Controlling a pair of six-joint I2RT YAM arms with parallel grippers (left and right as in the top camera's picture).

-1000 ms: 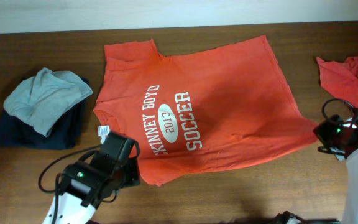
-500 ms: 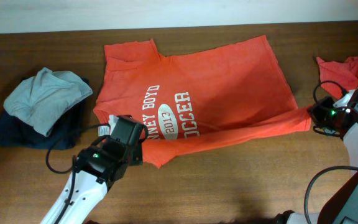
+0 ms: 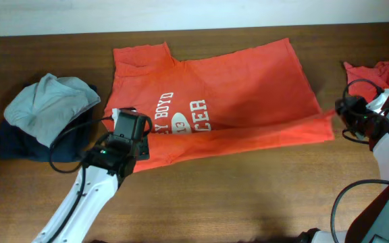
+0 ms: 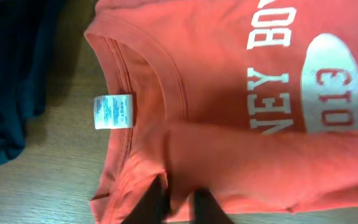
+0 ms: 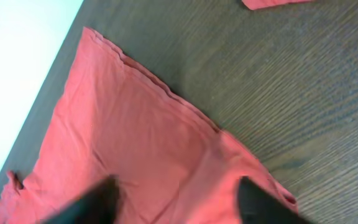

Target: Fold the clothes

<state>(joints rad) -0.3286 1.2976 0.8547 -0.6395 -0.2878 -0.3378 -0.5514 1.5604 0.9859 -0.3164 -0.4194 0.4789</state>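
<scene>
An orange-red T-shirt (image 3: 242, 88) with white print lies flat mid-table, its near edge folded up into a long band (image 3: 248, 138) covering the lower part of the print. My left gripper (image 3: 132, 128) sits at the band's left end by the collar and white label (image 4: 112, 111). In the left wrist view its gripper (image 4: 182, 205) stands nearly closed with a fold of shirt pinched between the fingers (image 4: 157, 202). My right gripper (image 3: 341, 115) is at the band's right end. In the right wrist view, that gripper (image 5: 179, 199) is spread wide over the cloth (image 5: 135, 143), holding nothing.
A pile of grey and navy clothes (image 3: 46, 115) lies at the left, close to my left arm. A second orange-red garment (image 3: 377, 73) is crumpled at the back right, behind my right gripper. Bare wooden table (image 3: 248, 196) runs along the front.
Both grippers carried the shirt's near edge away from the front, laying it over the print. The right gripper has opened and released the cloth; the left moved up to the collar.
</scene>
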